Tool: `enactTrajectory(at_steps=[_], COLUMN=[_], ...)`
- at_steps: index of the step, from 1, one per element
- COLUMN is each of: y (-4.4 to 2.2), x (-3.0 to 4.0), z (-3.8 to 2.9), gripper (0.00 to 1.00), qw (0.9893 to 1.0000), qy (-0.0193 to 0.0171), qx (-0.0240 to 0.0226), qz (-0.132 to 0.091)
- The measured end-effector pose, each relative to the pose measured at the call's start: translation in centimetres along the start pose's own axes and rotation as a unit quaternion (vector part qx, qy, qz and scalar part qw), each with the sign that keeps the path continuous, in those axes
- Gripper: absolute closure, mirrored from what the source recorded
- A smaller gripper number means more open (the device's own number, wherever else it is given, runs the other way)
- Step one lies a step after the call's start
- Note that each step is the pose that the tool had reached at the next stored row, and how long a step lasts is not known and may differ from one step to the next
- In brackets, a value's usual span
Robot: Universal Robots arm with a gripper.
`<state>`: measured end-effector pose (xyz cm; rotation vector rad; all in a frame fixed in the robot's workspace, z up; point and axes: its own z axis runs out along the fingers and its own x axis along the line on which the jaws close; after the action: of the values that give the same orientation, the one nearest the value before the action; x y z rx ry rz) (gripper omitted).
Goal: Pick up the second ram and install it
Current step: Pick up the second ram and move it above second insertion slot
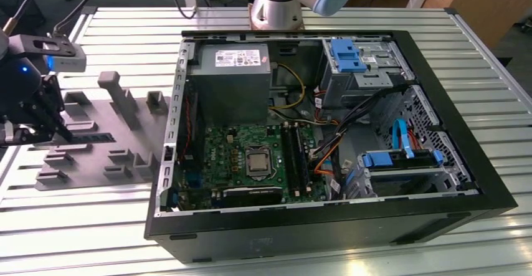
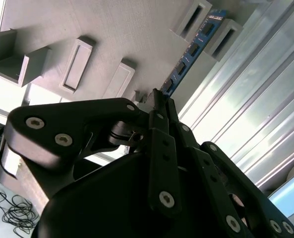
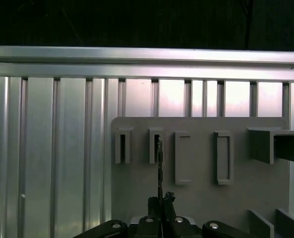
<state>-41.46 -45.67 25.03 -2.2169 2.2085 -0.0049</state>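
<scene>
Pincer clamps second ram, long axis toward holder blocks.

Matt black gripper — glossy ribbed metal table

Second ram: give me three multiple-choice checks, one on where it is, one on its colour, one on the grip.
1. Where is the second ram? A inside the computer case; B at the grey holder plate; C on the floor.
2. Its board colour? A red; B yellow; C blue.
3. The gripper is: A open, clear of it; B shut on it; C shut on nothing.
B: both wrist views show it at the plate. C: blue in the second wrist view. B: it pinches the ram's end.
</scene>
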Motion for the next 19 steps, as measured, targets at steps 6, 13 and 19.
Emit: enactTrajectory(at_steps=[6,13,19], y=[-0.01,-0.01,-0.02], x=[0.00,-0.01,-0.01], z=[-0.46,-1.00,-1.42], gripper=[0.86,0.86,0.86], qw=[1.0000,1.0000,1.0000], qy=[0.0000,0.0000,0.0000], qx=[0.0000,0.0000,0.0000], qz=[0.000,0.000,0.000])
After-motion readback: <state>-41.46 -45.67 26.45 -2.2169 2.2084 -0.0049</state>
